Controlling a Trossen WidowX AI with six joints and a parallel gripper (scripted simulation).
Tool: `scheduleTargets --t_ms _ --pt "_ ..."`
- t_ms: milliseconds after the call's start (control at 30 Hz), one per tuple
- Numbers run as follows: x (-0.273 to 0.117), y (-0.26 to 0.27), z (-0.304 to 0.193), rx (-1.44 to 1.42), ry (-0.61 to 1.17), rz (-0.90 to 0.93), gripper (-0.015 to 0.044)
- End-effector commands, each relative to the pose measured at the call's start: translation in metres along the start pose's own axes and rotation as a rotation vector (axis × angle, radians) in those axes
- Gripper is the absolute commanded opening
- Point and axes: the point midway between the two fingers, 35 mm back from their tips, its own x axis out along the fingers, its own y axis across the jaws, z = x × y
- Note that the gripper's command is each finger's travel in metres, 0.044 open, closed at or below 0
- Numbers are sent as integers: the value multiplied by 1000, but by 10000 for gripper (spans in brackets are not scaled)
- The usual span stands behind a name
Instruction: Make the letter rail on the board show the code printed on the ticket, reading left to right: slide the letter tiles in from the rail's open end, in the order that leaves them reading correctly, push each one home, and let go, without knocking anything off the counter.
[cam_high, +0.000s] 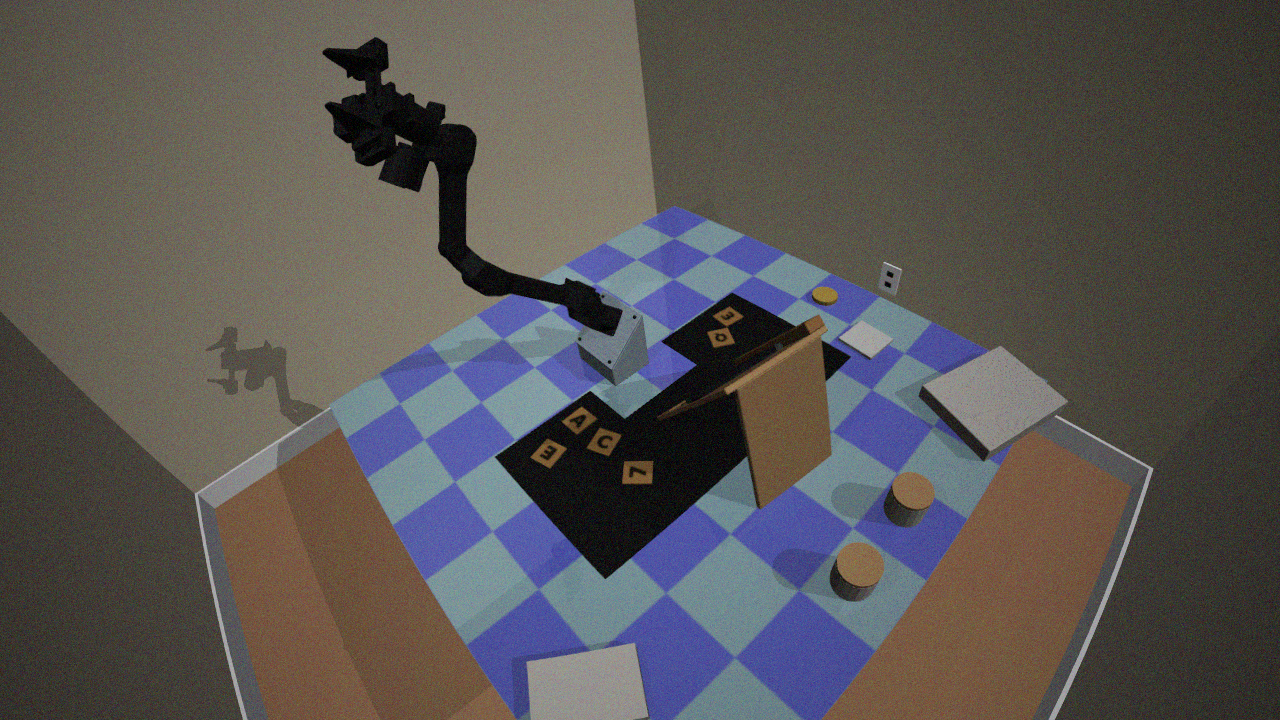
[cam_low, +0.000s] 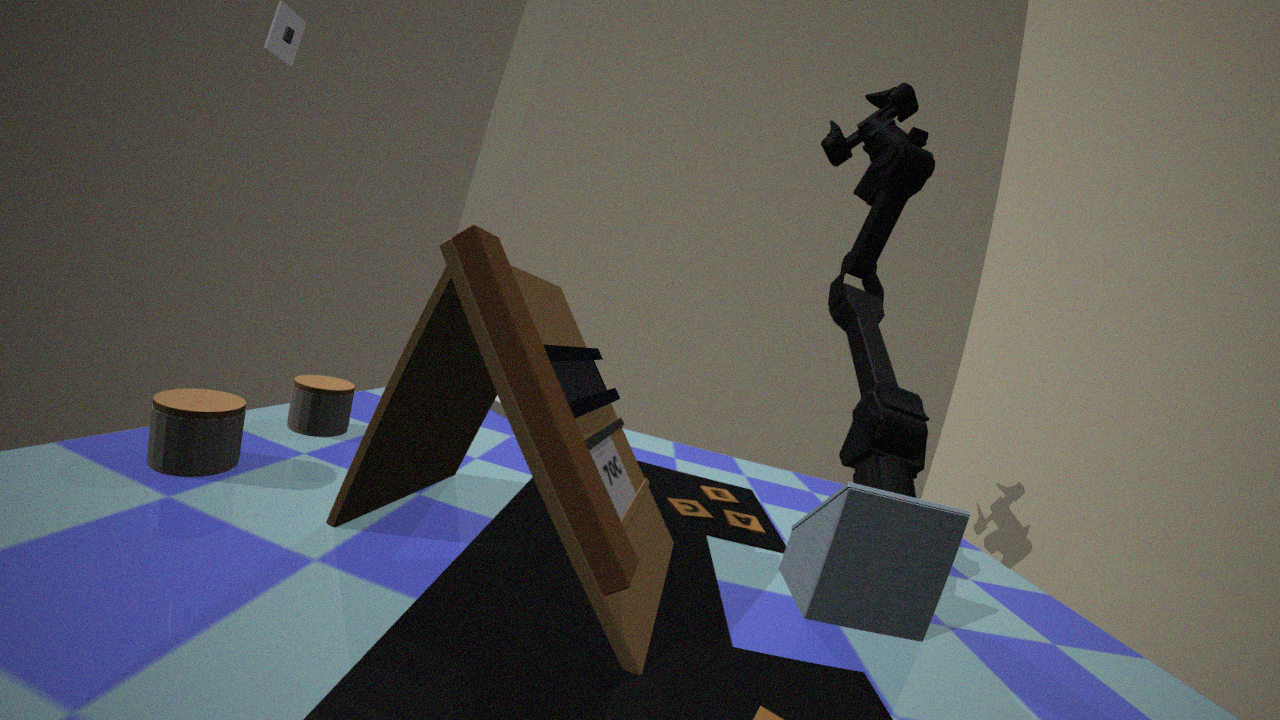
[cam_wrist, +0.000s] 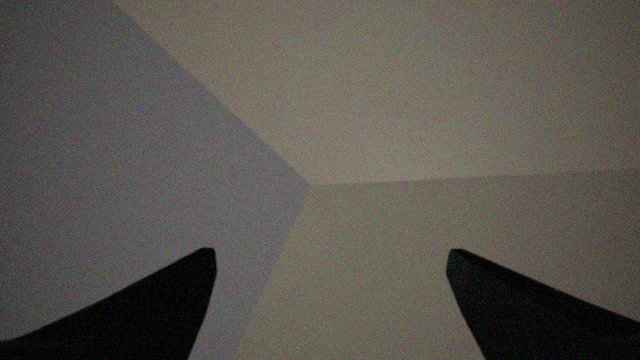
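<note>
My gripper (cam_high: 325, 78) (cam_low: 850, 109) (cam_wrist: 333, 261) is open and empty, raised high above the counter and away from the board. The tilted board (cam_low: 657, 548) carries a dark rail (cam_low: 577, 352); no tile shows in its visible part. The ticket (cam_low: 614, 488) seems to read 7, O or Q, C. On the black mat (cam_high: 608, 537) lie tiles A (cam_high: 579, 420) (cam_low: 742, 520), C (cam_high: 604, 440) (cam_low: 689, 507), E (cam_high: 548, 453) (cam_low: 718, 493) and 7 (cam_high: 638, 471). Beyond lie an E-or-3 tile (cam_high: 728, 315) and an O-or-Q tile (cam_high: 721, 337).
Two wooden-lidded jars (cam_high: 911, 494) (cam_high: 856, 567) stand behind the board. A grey slab (cam_high: 995, 395), a small white square (cam_high: 865, 339) and a yellow disc (cam_high: 824, 295) lie along the far right. A white block (cam_high: 587, 685) is near the front. The arm's grey base (cam_high: 617, 344) stands beside the mat.
</note>
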Motion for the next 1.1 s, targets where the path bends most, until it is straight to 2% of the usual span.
scheduleTargets --t_ms 0,100,200,533,800,1067 --pt "0 1 -1 0 3 2 426" --pt "-6 11 -18 -8 48 36 440" --pt "-21 28 -56 -26 149 100 440" --pt "-104 54 -194 -93 556 233 440" --pt "-190 31 -286 -173 877 224 440" --pt "-286 -25 -351 -300 1172 131 440"
